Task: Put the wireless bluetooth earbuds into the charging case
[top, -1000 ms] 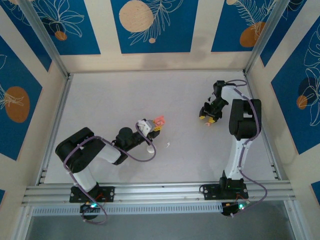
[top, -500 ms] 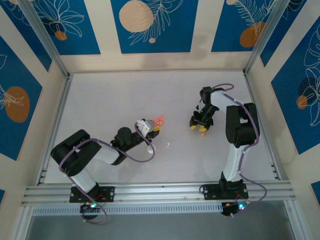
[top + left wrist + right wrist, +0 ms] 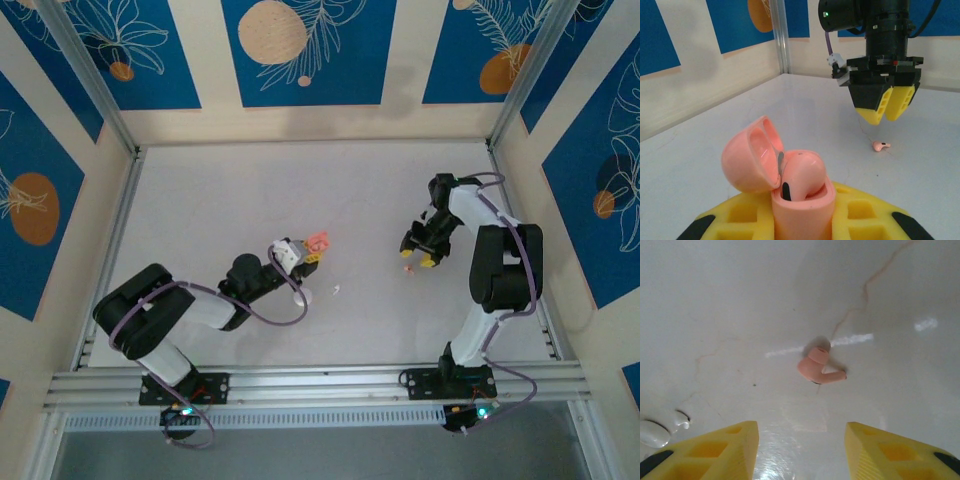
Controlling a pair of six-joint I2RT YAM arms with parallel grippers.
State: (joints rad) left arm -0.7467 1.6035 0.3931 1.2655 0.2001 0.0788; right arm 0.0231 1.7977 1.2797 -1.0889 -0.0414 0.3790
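My left gripper is shut on a pink charging case, holding it upright with its lid swung open. One pink earbud sits in the case. From above, the case shows at the tip of the left gripper. A second pink earbud lies on the table just ahead of my right gripper, whose yellow fingers stand apart with nothing between them. The left wrist view has the right gripper hanging a little above that earbud. From above, the earbud lies beside the right gripper.
A white oval case and a tiny white earbud lie on the table near the left arm. They appear again as the white case and the white earbud. Walls and aluminium rails fence the white table.
My right gripper swung left, then came back right and nearer, and its jaws opened slightly. The left gripper and pink case barely moved.
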